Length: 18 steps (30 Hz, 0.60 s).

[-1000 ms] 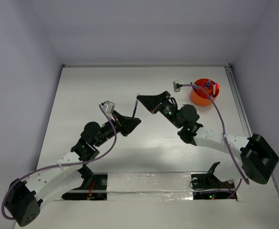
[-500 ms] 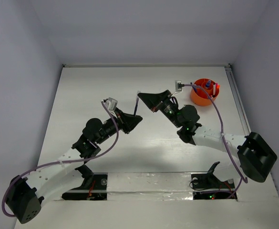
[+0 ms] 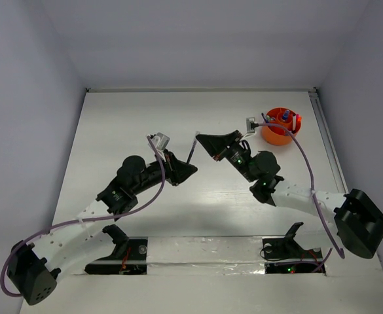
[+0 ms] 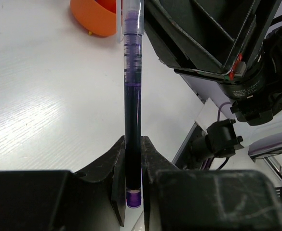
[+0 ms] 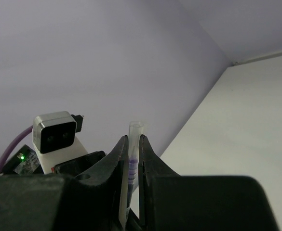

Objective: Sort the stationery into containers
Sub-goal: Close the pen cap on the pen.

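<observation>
Purple pen (image 4: 132, 91), one end between left fingers (image 4: 117, 161), other between right fingers (image 5: 148, 156)

White table (image 3: 132, 118) boxed by pale lavender walls (image 3: 198, 39); shiny tape (image 3: 204, 248) along its near edge.

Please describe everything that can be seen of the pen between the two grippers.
The pen is thin and straight, with a clear plastic-looking barrel, dark purple inside, and fine print on its paler part. The left gripper clamps it near one end, where a small purple plug shows. The right gripper grips the other end, whose clear tip pokes out past it. The pen spans the gap between both grippers and seems to be lifted off the white table.
</observation>
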Tool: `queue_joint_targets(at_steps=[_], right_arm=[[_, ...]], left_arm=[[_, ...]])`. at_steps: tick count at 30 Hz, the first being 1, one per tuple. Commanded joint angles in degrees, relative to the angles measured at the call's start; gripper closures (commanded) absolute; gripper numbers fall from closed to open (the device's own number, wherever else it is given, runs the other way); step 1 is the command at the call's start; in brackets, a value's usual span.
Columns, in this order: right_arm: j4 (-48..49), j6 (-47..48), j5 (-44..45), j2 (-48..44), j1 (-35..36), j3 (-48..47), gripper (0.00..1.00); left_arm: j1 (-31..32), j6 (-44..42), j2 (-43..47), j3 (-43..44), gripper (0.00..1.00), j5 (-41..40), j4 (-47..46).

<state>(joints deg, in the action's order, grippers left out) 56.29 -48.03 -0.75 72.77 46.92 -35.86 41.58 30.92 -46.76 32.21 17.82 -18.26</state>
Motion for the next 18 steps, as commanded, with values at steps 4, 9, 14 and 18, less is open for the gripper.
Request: queue_joint_targets(at_steps=[4,9,14,18], right_arm=[[-11.56,2.33,-13.92,3.6,7.92,6.41,1.0],[-9.45,1.45,-13.4,5.1,10.21,7.73,1.0],[-9.01,0.92,-12.69,4.4,10.74,10.01,1.0],[-11.02,1.27,-10.77,2.29,10.74,12.99,1.0]], left_arm=[[-1.07,-1.73,-0.61,10.77,1.0,-6.05,-16.98],[-1.07,-2.0,-3.24,13.49,1.0,-5.61,-18.12],[-1.07,-2.96,-3.78,15.87,1.0,-6.39,-17.51],[-1.07,-5.68,-1.24,16.92,1.0,-9.64,-14.44]])
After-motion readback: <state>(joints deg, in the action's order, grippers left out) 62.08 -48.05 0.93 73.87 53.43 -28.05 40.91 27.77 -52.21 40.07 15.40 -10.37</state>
